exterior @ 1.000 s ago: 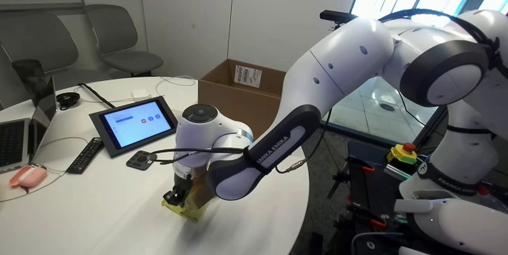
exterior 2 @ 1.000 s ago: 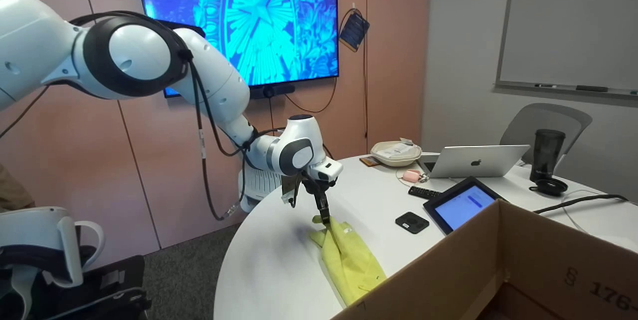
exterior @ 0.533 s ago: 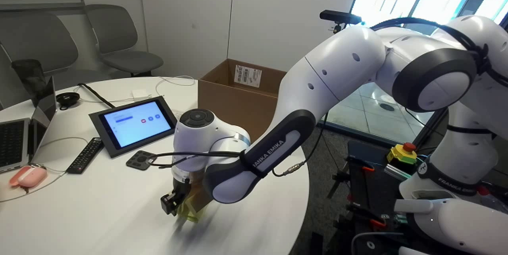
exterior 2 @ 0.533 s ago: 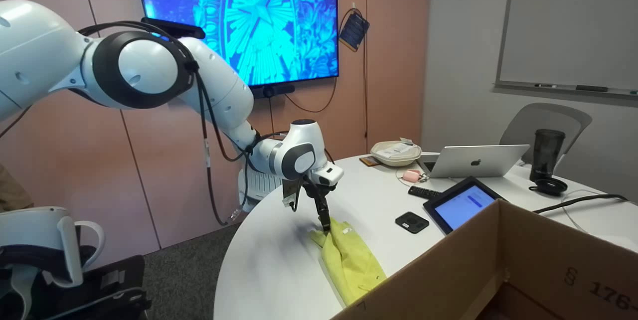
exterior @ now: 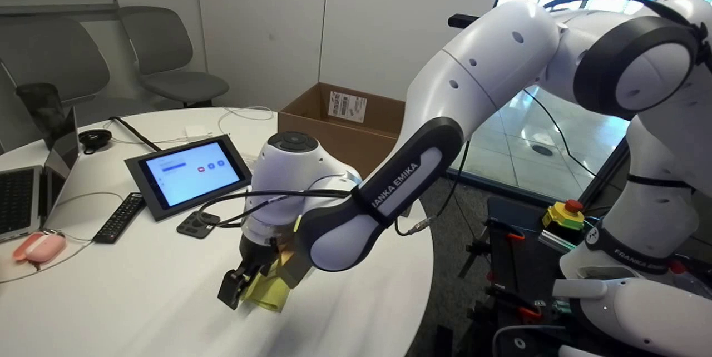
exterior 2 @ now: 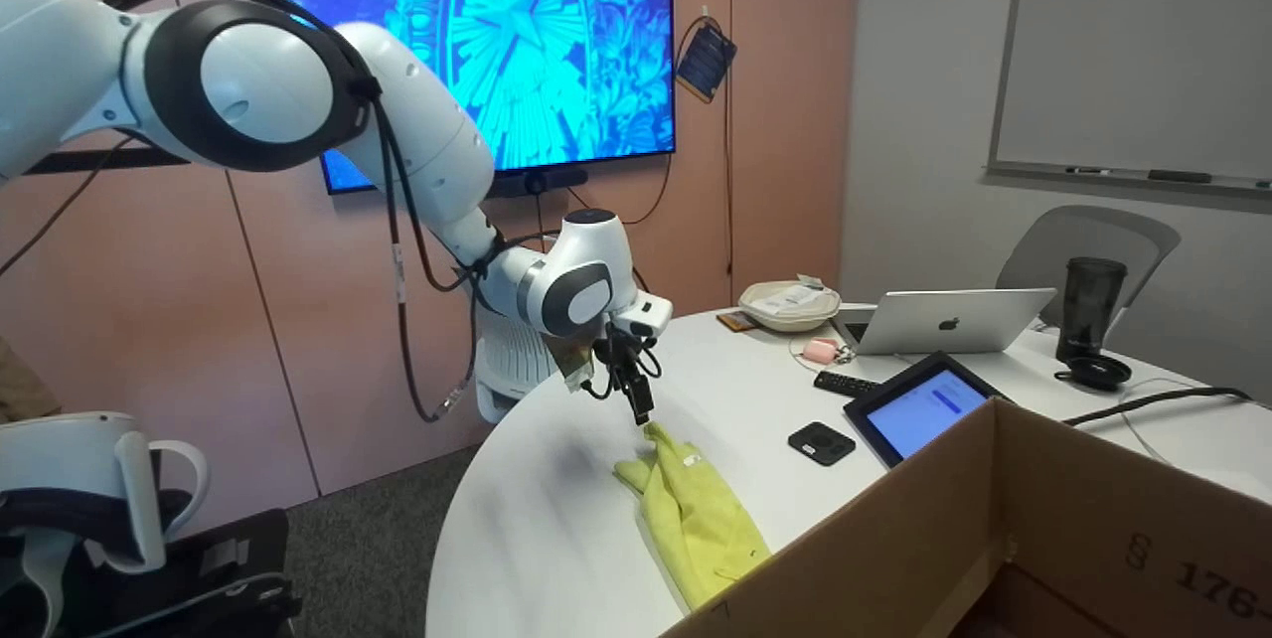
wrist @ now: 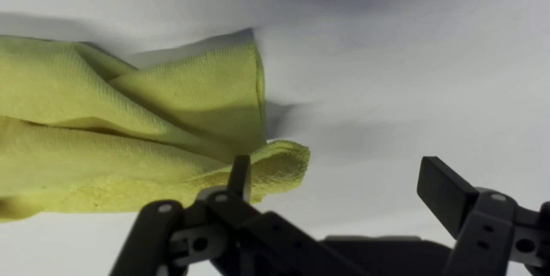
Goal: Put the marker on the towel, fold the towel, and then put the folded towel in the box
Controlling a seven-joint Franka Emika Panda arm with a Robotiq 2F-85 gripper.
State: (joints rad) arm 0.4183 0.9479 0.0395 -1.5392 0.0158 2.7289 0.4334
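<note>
Rising off the towel [exterior 2: 701, 514], which is lying rumpled on the table [exterior 2: 556, 519] outside the box [exterior 2: 874, 524], the gripper [wrist: 337, 175] is spreading wide and pinching nothing over the end farther from that box, so a fold is probably finishing while putting it inside is apparently still waiting.

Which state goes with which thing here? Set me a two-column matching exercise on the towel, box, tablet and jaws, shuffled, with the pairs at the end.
Things
1. towel
2. box
3. tablet
4. jaws

States
A. lit up
B. spread apart
C. yellow-green, creased
D. brown, with a white label inside

Pairs: 1-C; 2-D; 3-A; 4-B
</note>
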